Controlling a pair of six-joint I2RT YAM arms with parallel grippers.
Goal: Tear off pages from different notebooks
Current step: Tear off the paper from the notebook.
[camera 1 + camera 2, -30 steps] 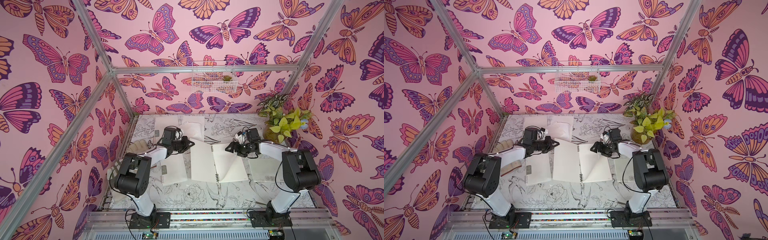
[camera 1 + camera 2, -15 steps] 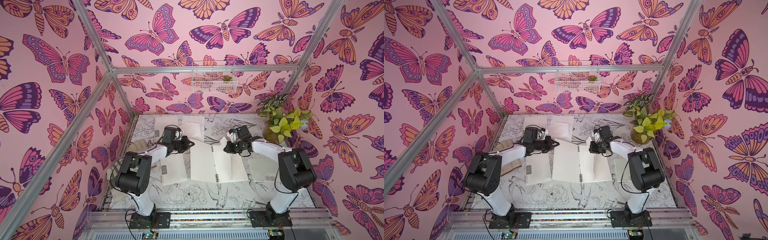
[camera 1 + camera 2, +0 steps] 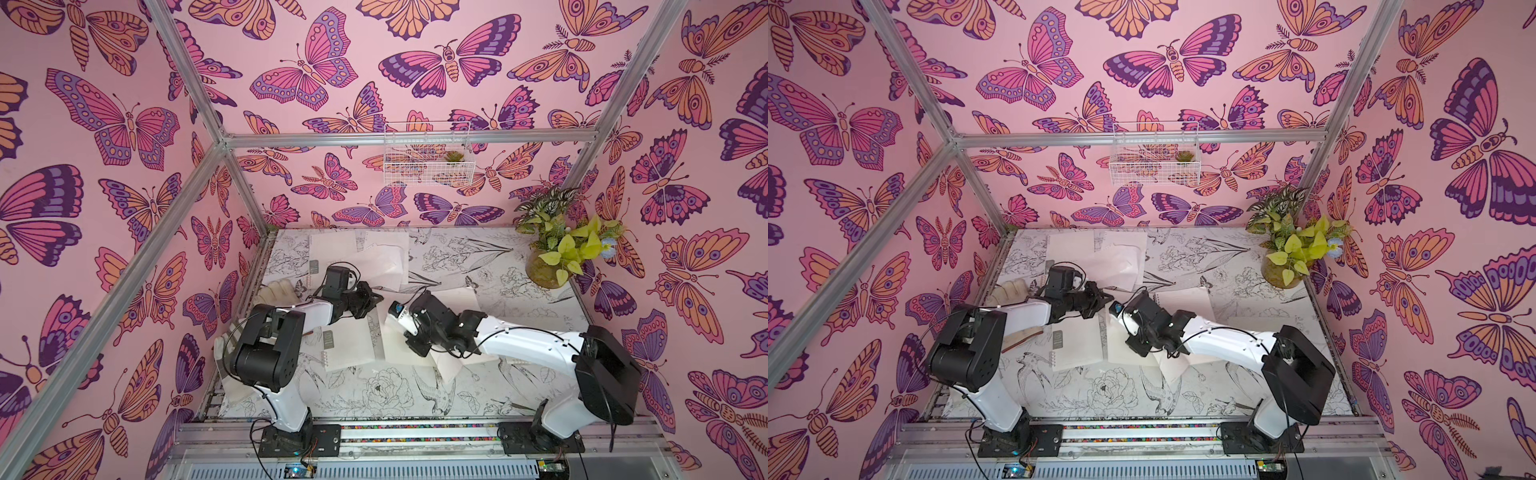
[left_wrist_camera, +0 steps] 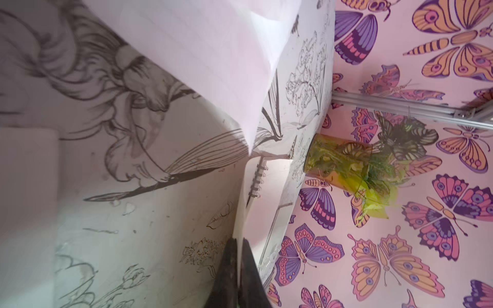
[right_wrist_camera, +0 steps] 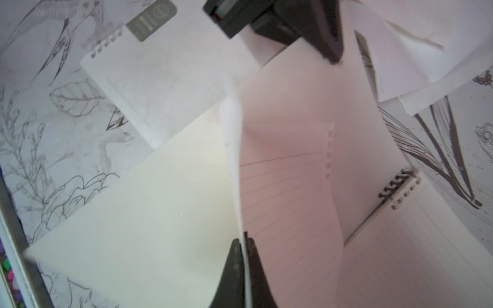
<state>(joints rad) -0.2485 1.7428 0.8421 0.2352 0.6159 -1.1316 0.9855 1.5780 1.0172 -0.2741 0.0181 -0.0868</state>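
White lined page (image 5: 288, 186) stands pinched in the right tool (image 5: 243, 241); the left tool (image 4: 239, 241), opposite it, is closed on a corner of the open notebook.

On the table (image 3: 457, 399), a closed notebook (image 3: 349, 347) lies left of the open notebook (image 3: 455, 297), over which a page (image 5: 288, 173) stands up. Loose pages (image 3: 386, 257) lie behind, a glove (image 3: 276, 291) at the left edge, a potted plant (image 3: 548, 266) in the back right corner.

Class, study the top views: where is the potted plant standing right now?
In both top views the potted plant stands in the far right corner of the table, against the right wall and beyond the right arm.
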